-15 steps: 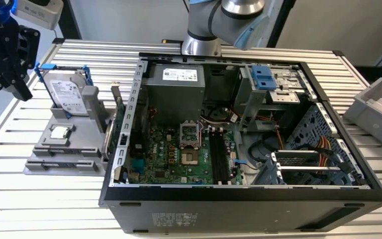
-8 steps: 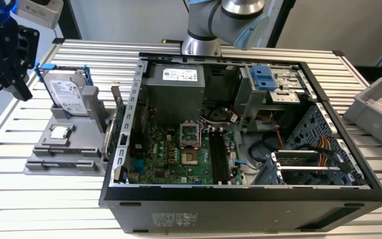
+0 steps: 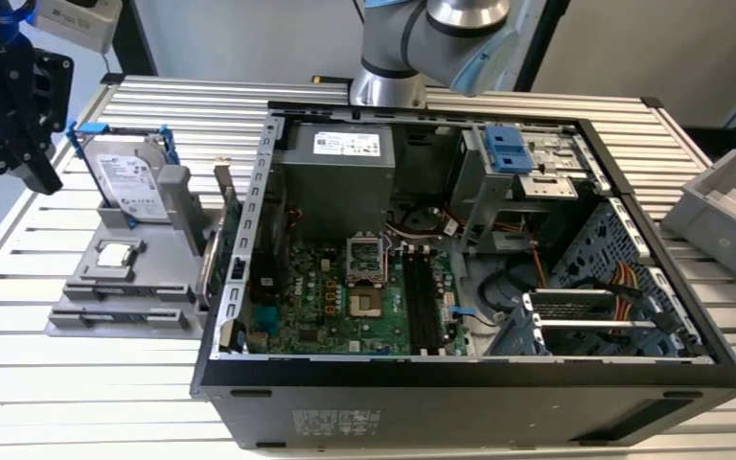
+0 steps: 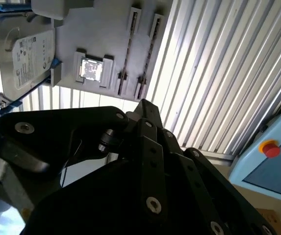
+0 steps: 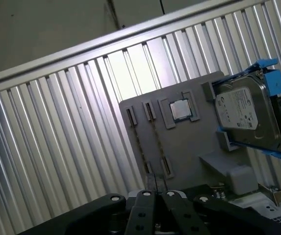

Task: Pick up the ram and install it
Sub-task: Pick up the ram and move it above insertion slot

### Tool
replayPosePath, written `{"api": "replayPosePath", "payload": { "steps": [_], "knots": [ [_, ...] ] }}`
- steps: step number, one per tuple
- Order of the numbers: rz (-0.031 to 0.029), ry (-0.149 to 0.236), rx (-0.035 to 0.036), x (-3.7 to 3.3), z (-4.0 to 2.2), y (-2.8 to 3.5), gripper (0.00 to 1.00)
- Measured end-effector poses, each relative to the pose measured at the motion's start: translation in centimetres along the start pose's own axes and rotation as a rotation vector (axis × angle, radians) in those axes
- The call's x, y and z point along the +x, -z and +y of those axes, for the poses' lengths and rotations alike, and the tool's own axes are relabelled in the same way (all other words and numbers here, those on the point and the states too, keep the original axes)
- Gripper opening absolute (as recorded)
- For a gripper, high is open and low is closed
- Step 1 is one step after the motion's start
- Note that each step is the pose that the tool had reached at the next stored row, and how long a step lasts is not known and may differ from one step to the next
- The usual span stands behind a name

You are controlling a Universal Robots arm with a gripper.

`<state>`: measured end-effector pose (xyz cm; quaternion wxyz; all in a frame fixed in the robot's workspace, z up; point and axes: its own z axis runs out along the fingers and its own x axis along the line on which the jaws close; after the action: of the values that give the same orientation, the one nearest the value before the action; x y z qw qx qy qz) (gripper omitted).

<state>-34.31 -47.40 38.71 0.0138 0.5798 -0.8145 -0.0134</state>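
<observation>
Ram (image 5: 139, 143) edge-on in gray holder (image 5: 194, 142), gripper (image 3: 38, 177) apart

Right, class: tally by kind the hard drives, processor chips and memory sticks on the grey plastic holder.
Silver hard drive in blue frame: 1
Square silver processor chip: 1
Slim dark memory sticks, edge-on in slots: 2
Total: 4

A ribbed metal worktop (image 3: 35, 383) carries three things: an open black computer case (image 3: 471, 407) in the middle, a grey fixture block (image 3: 119, 307) just beside it on the exterior view's left, and a grey bin (image 3: 726, 216) towards the exterior view's right
</observation>
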Motion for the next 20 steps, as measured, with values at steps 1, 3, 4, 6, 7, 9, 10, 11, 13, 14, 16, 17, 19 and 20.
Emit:
{"api": "replayPosePath", "payload": {
  "steps": [1, 3, 4, 6, 7, 9, 10, 11, 13, 14, 16, 17, 19, 20],
  "knots": [
    [0.0002, 0.006, 0.0, 0.0, 0.0, 0.0, 0.0],
    [0.0007, 0.019, 0.0001, 0.0, 0.0, 0.0, 0.0],
    [0.0009, 0.025, 0.0001, 0.0, 0.0, 0.0, 0.0],
    [0.0013, 0.037, 0.0003, 0.0, 0.0, 0.0, 0.0],
    [0.0016, 0.043, 0.0003, 0.0, 0.0, 0.0, 0.0],
    [0.002, 0.054, 0.0004, 0.0, 0.0, 0.0, 0.0],
    [0.0023, 0.06, 0.0004, 0.0, 0.0, 0.0, 0.0],
    [0.0024, 0.065, 0.0005, 0.0, 0.0, 0.0, 0.0],
    [0.0029, 0.078, 0.0005, 0.0, 0.0, 0.0, 0.0],
    [0.0032, 0.085, 0.0006, 0.0, 0.0, 0.0, 0.0],
    [0.0038, 0.1, 0.0007, 0.0, 0.0, 0.0, 0.0],
    [0.0042, 0.112, 0.0008, 0.0, 0.0, 0.0, 0.0],
    [0.005, 0.137, 0.0009, 0.0, 0.0, 0.0, 0.0],
    [0.0038, 0.15, 0.0008, 0.0, 0.01, 0.0, 0.0]
  ]
}}
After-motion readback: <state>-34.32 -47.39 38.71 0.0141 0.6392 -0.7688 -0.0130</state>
